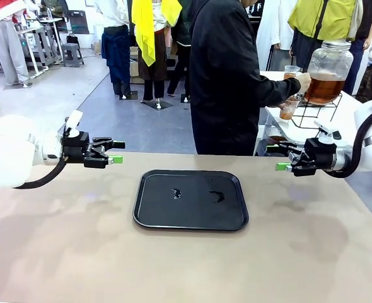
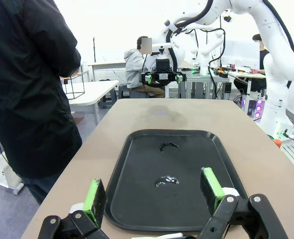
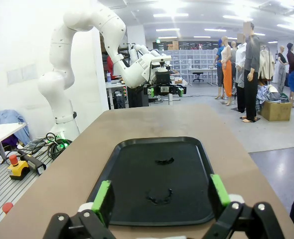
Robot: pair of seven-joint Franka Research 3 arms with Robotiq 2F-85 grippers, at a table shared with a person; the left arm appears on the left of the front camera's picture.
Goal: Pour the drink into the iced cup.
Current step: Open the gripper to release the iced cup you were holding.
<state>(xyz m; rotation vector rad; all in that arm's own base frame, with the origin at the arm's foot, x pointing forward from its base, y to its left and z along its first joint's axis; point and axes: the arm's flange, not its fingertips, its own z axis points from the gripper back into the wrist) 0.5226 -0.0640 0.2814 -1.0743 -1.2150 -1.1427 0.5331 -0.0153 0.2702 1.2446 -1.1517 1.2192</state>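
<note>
So the drink (image 1: 323, 89) is sitting in that big clear dispenser jar (image 1: 328, 69) on a wire stand (image 1: 312, 113), over on a white side table past the far right corner of the bench (image 1: 186, 265). The person (image 1: 227, 76) in the black top has a hand (image 1: 302, 82) right by the jar's low front and holds a clear cup (image 1: 289, 107) just under it. Looks to me like the filling is happening right there, so doing this bit well is mostly the cup staying square under the tap, not overfilling.

The 2 robot arms aren't part of that yet. The right gripper (image 1: 280, 158) hangs above the bench's right edge, fingers spread wide, nothing in them, with the jar up behind it and well apart. The left gripper (image 1: 118, 152) is way across on the left side, fingers also wide and empty. Between them lies a black tray (image 1: 154, 214) with a couple of small wet smears, likely where the cup should land.
</note>
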